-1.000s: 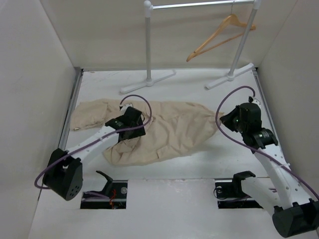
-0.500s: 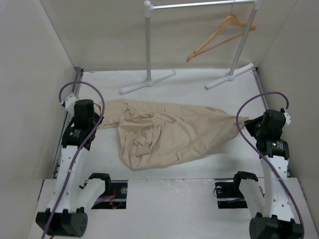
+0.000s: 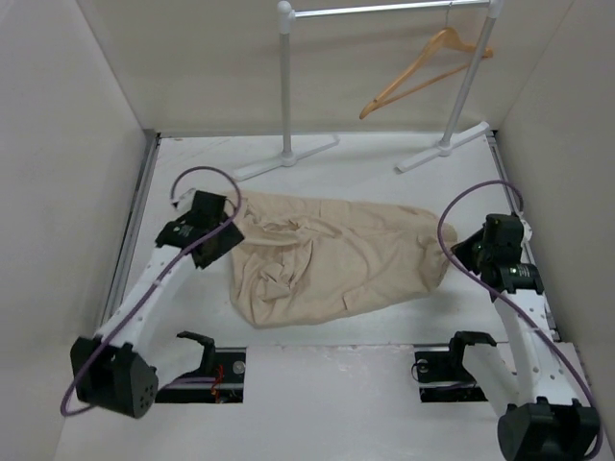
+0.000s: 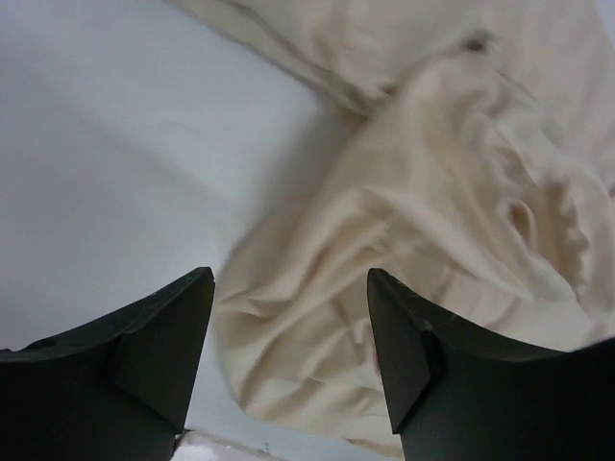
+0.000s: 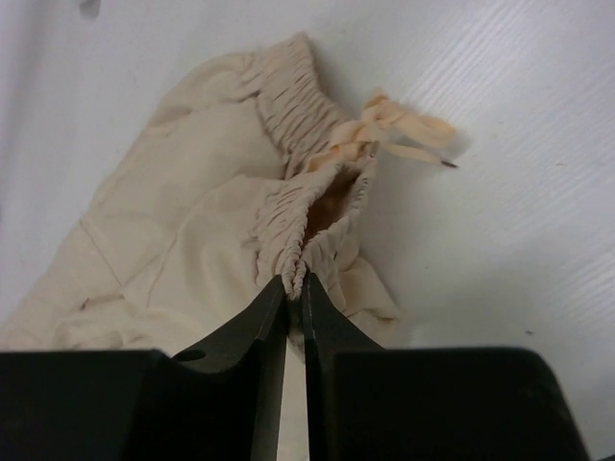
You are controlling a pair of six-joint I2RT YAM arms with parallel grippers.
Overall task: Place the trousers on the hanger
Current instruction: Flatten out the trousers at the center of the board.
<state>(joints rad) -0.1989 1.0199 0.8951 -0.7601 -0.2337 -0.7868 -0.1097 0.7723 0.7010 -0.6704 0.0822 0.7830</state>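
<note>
Trousers (image 3: 336, 254) lying crumpled across the middle of the white tabletop (image 3: 384, 163), waist toward the right arm, other end bunched toward the left, not yet anywhere near their destination. Just beyond them, at the far edge, white garment rack (image 3: 285, 86) standing on two feet, with the wooden hanger (image 3: 442, 40) hooked on its rail, tilted and bare. Only a narrow strip of open tabletop between cloth and rack feet for a lift and carry; more at the sides, with walls (image 3: 86, 144) close outside each arm. Left fingers (image 4: 163, 336) spread wide and empty, poised just above the rumpled fabric at its left edge, seemingly lined up for a pinch. Right fingers (image 5: 259, 336) nipped almost together on the gathered waistband (image 5: 298, 211), apparently to anchor that end and keep the cloth drawn out. Just beside the grip, knotted drawstring (image 5: 404, 134) trailing loose on the bare surface.
</note>
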